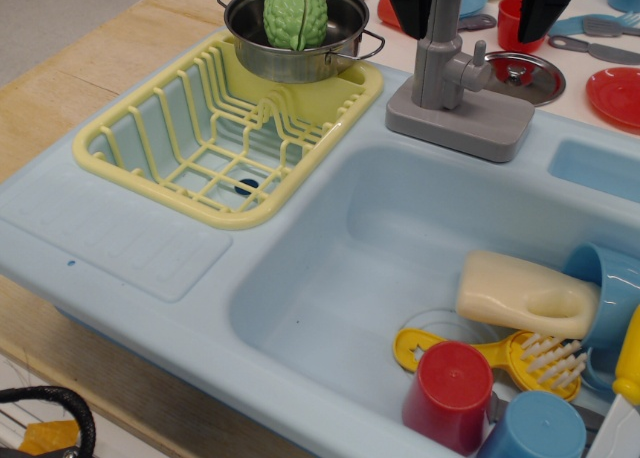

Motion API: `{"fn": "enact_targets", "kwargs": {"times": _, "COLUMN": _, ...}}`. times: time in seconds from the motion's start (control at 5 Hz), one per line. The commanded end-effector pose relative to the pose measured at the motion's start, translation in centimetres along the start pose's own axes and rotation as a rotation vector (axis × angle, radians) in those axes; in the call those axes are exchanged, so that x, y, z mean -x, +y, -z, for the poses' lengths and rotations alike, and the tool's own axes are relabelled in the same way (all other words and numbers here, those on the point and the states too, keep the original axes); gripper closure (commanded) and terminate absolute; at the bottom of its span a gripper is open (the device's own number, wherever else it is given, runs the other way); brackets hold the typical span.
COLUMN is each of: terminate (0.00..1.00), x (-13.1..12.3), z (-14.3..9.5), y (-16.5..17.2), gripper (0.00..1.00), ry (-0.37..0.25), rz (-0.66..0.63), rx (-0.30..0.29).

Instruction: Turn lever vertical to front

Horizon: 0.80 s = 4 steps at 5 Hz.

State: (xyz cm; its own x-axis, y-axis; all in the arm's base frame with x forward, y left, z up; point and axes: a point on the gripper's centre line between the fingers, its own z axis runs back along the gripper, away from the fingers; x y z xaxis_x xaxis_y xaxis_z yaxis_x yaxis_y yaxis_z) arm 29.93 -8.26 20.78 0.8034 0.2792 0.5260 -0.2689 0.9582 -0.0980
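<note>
Standing upright, the lever (437,68) shows no tilt toward the front yet; I judge the turn itself not done, only the approach.

Landmark: the sink basin (330,268).

Nearest, inside the basin at its right front: a red cup (450,393), a blue cup (532,428), a yellow brush (520,356) and a cream plastic bottle (525,295), piled together and touching.

Left of the basin: yellow drying rack (120,153), with a steel pot (300,63) at its far end holding a green vegetable (295,11).

Behind the basin's far rim: the lever's flat grey base (460,123). Long axis of the lever is vertical, top hidden between the black end effector (480,3) halves. Short side stub (480,66) points right, away from the rack.

End effector: two dark fingers straddle the lever top, a wide gap between them, apparently not clamped on it; contact cannot be confirmed as the frame crops it.

Beyond on the counter (60,88): red plate (615,96), scattered toy dishes.

Remaining: engage the arm, swing it forward over the basin.
</note>
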Motion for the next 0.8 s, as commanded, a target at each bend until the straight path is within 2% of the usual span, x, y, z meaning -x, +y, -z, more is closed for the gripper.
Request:
{"fn": "enact_targets", "kwargs": {"times": 0.0, "terminate": 0.0, "x": 0.0, "z": 0.0, "y": 0.0, "gripper": 0.0, "ry": 0.0, "rz": 0.0, "rx": 0.0}}
{"fn": "enact_targets", "kwargs": {"times": 0.6, "terminate": 0.0, "x": -1.4, "z": 1.3, "y": -1.0, "gripper": 0.0, "ry": -0.005, "rz": 0.096, "rx": 0.046}}
